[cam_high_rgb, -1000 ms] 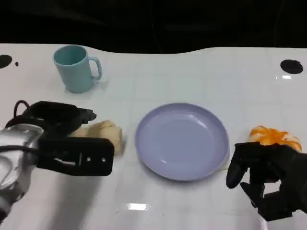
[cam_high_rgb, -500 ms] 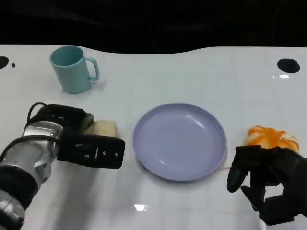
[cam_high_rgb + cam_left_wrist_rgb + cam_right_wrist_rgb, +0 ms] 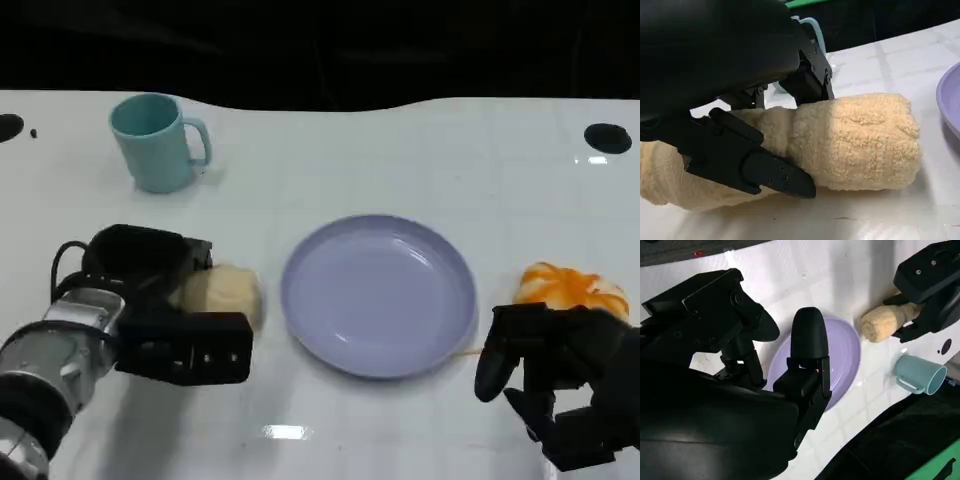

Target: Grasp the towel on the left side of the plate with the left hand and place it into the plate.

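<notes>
Left hand [image 3: 165, 305] clamps the towel [image 3: 850, 142], seemingly resting on the table [image 3: 400, 150]; wrist view shows fingers [image 3: 747, 162] wrapping it.

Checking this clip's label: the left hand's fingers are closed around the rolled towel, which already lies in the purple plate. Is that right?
Not quite. The left hand does have its fingers around the rolled towel, but the towel lies on the table beside the purple plate, not in it, as the head view shows.
</notes>
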